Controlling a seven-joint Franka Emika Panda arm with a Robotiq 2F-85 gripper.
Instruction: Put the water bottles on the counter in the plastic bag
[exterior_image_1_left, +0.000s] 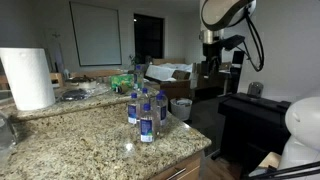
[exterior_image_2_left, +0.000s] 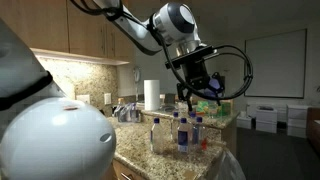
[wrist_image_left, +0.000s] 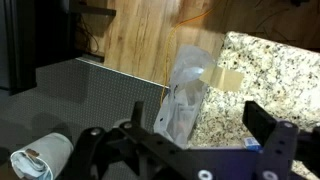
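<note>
The pincer (exterior_image_2_left: 200, 90) hangs in the air with its jaws spread wide and nothing between them, off to the side of the group of water bottles (exterior_image_2_left: 185, 132) and not touching any of them. The bottles, about four, stand upright in a tight cluster on the speckled granite surface (exterior_image_1_left: 80, 140), near its rounded edge; in an exterior view they show clearly as clear bottles with blue labels (exterior_image_1_left: 147, 112). The plastic bag (wrist_image_left: 185, 95) appears in the wrist view as a pale, crumpled, see-through shape at the edge of the surface, over the wooden floor; I can see no bottle inside it, though its mouth is hard to read. A paper-towel roll (exterior_image_1_left: 28, 78) stands well apart at the far end and plays no part. As I judge it, the task is at its very start: no bottle is gripped or bagged, so every one remains to be picked up, carried to the bag and dropped in.
</note>
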